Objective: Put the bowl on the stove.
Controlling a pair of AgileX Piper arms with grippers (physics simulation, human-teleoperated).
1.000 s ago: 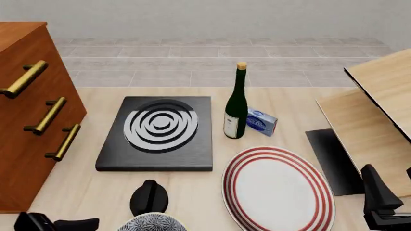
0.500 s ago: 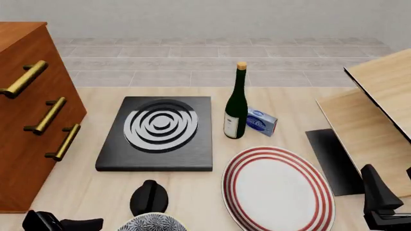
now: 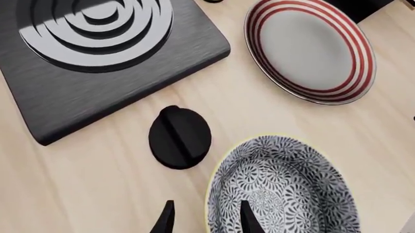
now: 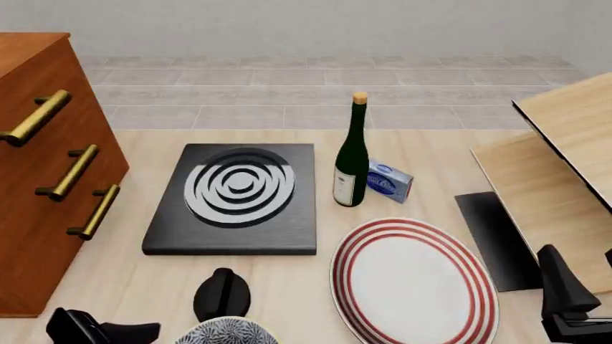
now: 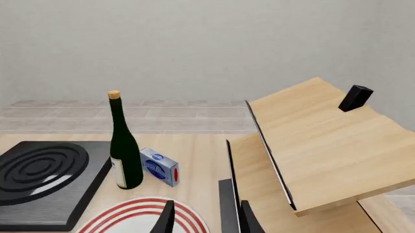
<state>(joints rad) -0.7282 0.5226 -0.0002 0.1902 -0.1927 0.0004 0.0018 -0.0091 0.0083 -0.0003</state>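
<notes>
The bowl (image 4: 226, 332) is cut off at the front view's bottom edge; the left gripper (image 3: 204, 221) straddles its rim, fingers apart. The right gripper (image 5: 204, 218) is parted.

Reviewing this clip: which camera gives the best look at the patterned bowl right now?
The left wrist view: the bowl shows most of its patterned inside and pale rim, beside the black knob. The front view catches only a sliver of its rim at the bottom edge. The right wrist view does not show it.
</notes>
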